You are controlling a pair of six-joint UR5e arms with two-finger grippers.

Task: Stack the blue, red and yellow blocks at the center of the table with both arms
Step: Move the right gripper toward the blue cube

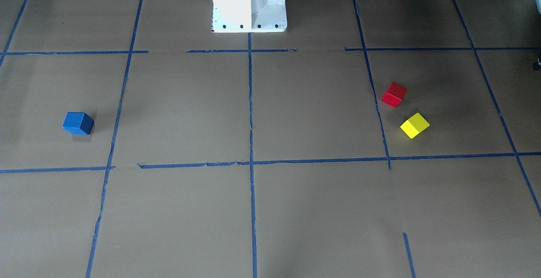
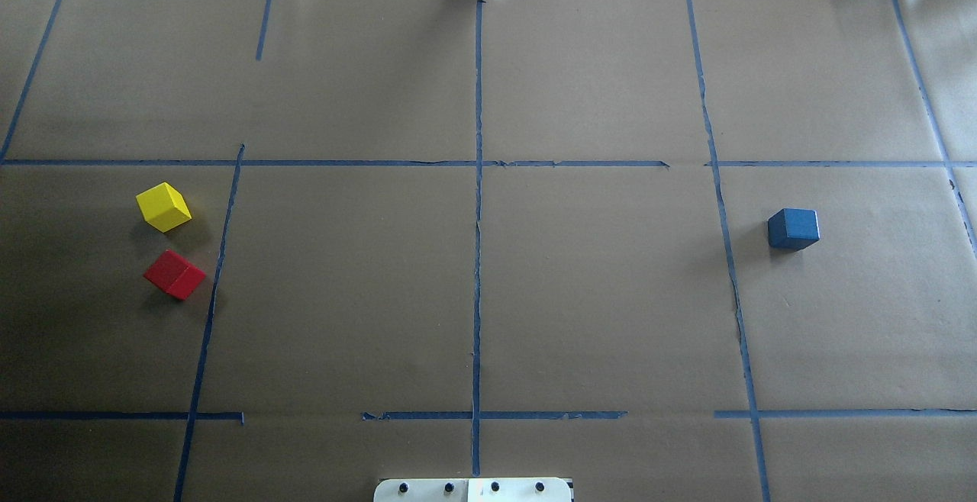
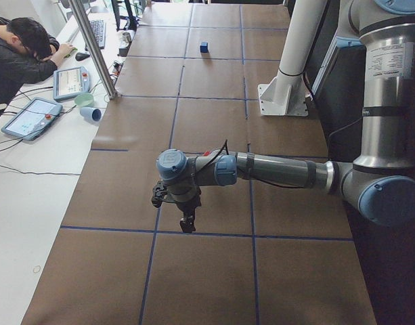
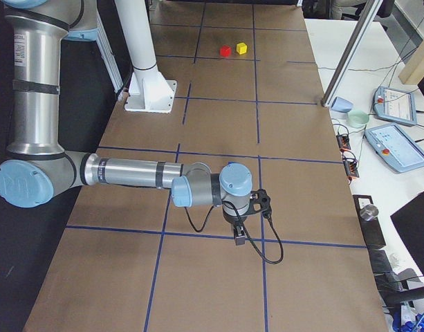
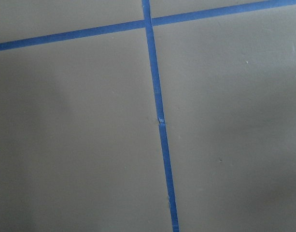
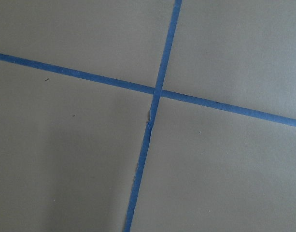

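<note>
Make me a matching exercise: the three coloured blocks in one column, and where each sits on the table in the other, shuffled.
1. blue block
2. red block
3. yellow block

A. robot's left side, nearer the base
B. robot's right side, alone
C. robot's left side, farther from the base

Pairs: 1-B, 2-A, 3-C.

I can read no text, brand or number in any view. A printed label on the left arm, upper right of the left-side view, is too small to make out.
</note>
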